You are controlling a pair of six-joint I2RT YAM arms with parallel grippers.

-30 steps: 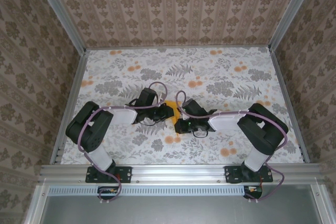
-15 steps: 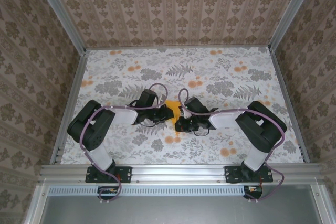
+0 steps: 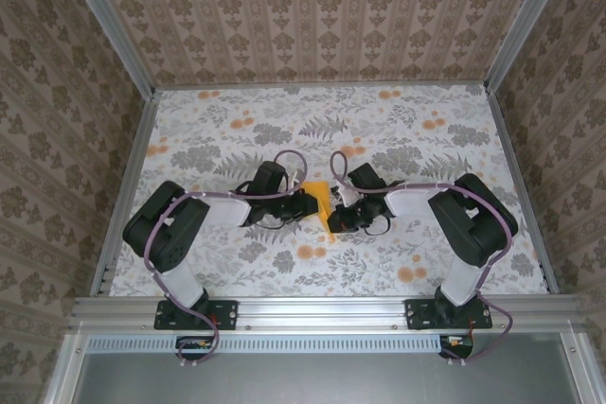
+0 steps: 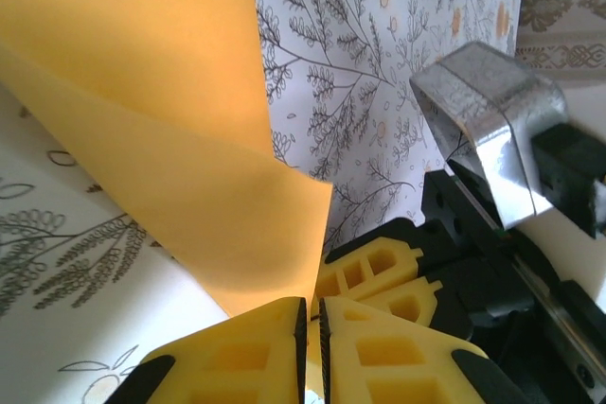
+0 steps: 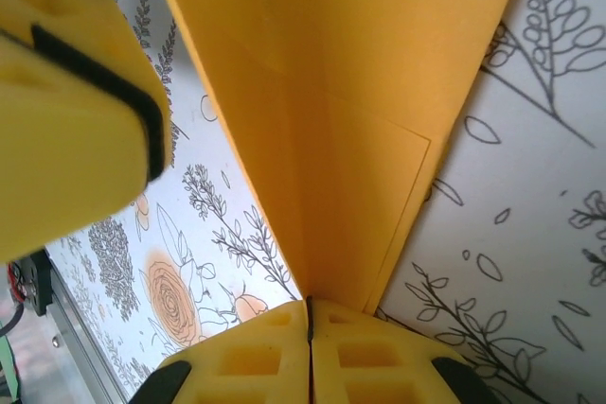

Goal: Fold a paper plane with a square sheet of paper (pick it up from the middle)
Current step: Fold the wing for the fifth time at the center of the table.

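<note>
Since a second ago the thin, orange-yellow square sheet of paper (image 3: 322,205), already partly folded, has shifted slightly to the right over the floral cloth (image 3: 237,262). It now stands on edge over the cloth's middle, and your right arm has moved only slightly.

Your left gripper (image 4: 308,333) has its yellow fingers slightly apart at one edge of the sheet. Your right gripper (image 5: 310,328) pinches it at the fold, where layered paper and a crease line show. The two grips sit just beside each other, one on either side of the cloth's middle.

I judge you're mid-fold, so close the left fingers, hold both pinches firm and move the arms as one. Pulling them apart could tear paper this thin, and closing in could buckle it where you want no crease. Lay it flat on the cloth before you press the fold.

No container takes part here: the sheet is handled by the two grippers alone.
</note>
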